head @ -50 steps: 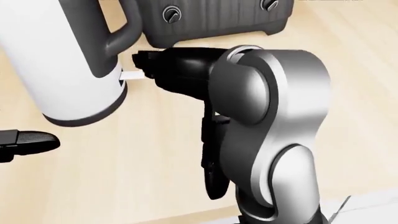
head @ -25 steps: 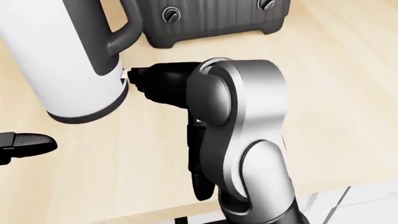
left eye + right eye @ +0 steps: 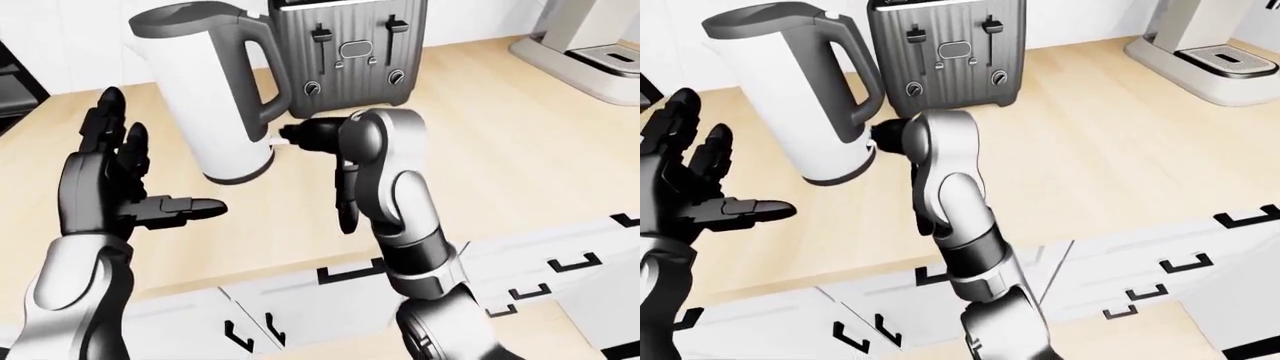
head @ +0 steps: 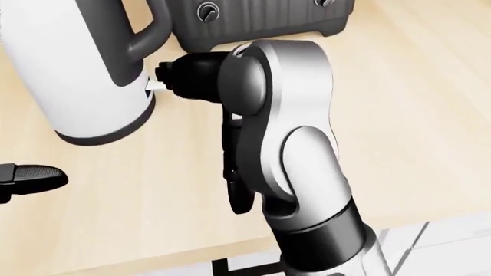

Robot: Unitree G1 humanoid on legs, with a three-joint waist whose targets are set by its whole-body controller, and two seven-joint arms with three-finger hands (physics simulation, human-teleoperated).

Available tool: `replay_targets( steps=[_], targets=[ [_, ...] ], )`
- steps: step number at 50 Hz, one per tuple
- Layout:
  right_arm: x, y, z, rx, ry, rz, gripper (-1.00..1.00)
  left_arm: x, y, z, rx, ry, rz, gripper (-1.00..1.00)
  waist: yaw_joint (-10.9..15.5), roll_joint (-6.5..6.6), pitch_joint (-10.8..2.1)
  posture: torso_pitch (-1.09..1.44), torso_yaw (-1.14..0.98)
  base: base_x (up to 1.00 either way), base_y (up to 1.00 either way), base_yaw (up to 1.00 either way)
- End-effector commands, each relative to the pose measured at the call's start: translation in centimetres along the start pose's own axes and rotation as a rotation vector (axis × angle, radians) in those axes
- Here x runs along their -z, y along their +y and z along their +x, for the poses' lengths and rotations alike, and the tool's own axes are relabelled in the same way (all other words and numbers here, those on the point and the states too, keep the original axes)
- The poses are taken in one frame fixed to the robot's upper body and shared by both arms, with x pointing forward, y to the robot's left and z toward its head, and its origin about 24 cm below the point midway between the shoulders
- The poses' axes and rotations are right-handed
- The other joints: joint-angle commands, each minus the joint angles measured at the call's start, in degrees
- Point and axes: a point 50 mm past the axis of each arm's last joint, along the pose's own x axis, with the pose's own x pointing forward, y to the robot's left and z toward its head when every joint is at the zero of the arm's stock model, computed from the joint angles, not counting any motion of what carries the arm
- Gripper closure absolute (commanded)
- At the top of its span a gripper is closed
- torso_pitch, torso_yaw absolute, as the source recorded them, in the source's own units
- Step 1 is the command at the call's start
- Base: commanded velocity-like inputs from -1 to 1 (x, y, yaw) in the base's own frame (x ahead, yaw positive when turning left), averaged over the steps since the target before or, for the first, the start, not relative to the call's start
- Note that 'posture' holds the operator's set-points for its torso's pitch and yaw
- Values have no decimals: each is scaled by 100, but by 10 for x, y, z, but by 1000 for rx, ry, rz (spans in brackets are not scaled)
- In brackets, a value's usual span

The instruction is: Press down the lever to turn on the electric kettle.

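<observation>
So compared with a second back, the right hand has crept in toward the kettle. In the head view the little white lever used to stick out clearly between the dark fingertips and the kettle base, and now only a short stub of it shows, with the fingertips right on it. The forearm has also swung up and to the left in that view, and the kettle and toaster sit a touch differently, so I think the head shifted a bit too. My read is that contact is made or nearly made, and the actual downward push is what's left. I can't tell if the lever has dropped at all.

The right hand's fingers look bunched together and poking at the lever rather than wrapped round anything, but the wrist housing hides most of them, so how far they're closed I honestly can't say. The arm rises from the bottom of the left-eye view, bends sharply at the wrist and points leftward at the foot of the kettle handle.

Further out, the left hand hangs well apart to the left, fingers spread wide, holding nothing. The kettle stands upright on the wooden counter, with the grey toaster just beside it toward the top.
</observation>
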Motion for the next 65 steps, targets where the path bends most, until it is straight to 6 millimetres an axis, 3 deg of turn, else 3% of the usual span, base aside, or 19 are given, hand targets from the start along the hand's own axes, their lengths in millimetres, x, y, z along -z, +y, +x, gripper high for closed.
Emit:
replay_targets(
  steps=[1,20,28,39,45,54,65],
  targets=[
    [-5,-11,-9,67,-19,-24,-100,-14,2,-1,-10,-79,16,-100,-5,30,-135,0,0,0,0,0],
    [-6,-18,12,31,-3,-68,-100,-11,3,-2,-12,-75,16,-100,-11,24,-162,0,0,0,0,0],
    [-6,-1,22,-11,26,-129,-100,-9,4,-2,-13,-73,12,-100,-4,21,-162,0,0,0,0,0],
    [-12,-11,30,10,61,-177,-100,-8,5,-3,-13,-72,10,-100,-22,43,-157,0,0,0,0,0],
    [-3,0,38,-62,119,-184,-100,-8,6,-3,-16,-71,9,-100,-11,45,-150,0,0,0,0,0],
    [-1,12,39,-102,135,-196,-100,-9,6,-3,-16,-72,8,-100,21,37,-161,0,0,0,0,0],
    [-2,10,39,-107,140,-195,-100,-7,6,-3,-16,-70,7,-100,19,51,-187,0,0,0,0,0]
  ],
)
